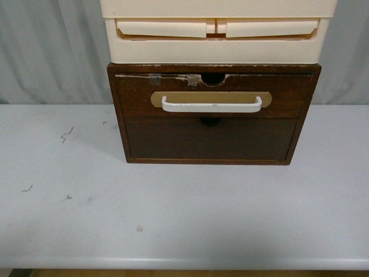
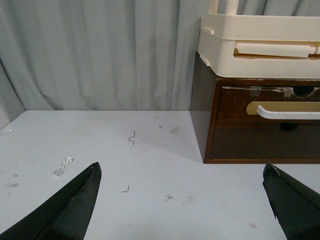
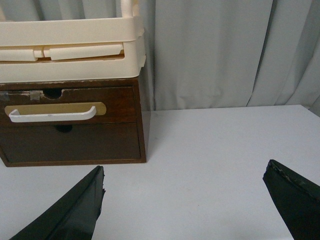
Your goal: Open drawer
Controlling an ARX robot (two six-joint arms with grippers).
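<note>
Drawer [image 1: 213, 86], dark brown wood, the upper of two fronts in a small wooden chest [image 1: 118, 115]. In the front view we record it shut, its face flush with the frame. It bears a white bar handle [image 1: 211, 106] on a tan oval plate and has a chipped top edge with scraps of clear tape and a half-round notch [image 1: 213, 78]. Below it is a plain dark front [image 1: 210, 138] without a handle; above, resting on the chest, is a cream plastic drawer unit [image 1: 213, 52]. The chest stands at the far middle of a white table [image 1: 184, 219], before a grey curtain [image 1: 52, 52]. Left wrist view: we note the left end effector [image 2: 181, 166] with its two dark fingers spread wide and nothing between them, above the table and well short of the chest, which lies ahead and off to one side; small dark marks [image 2: 132, 137] show on the table surface. Right wrist view: the right end effector [image 3: 185, 166] is likewise spread wide and holds nothing, above the table, with the chest ahead, off to one side and apart from both fingers.
</note>
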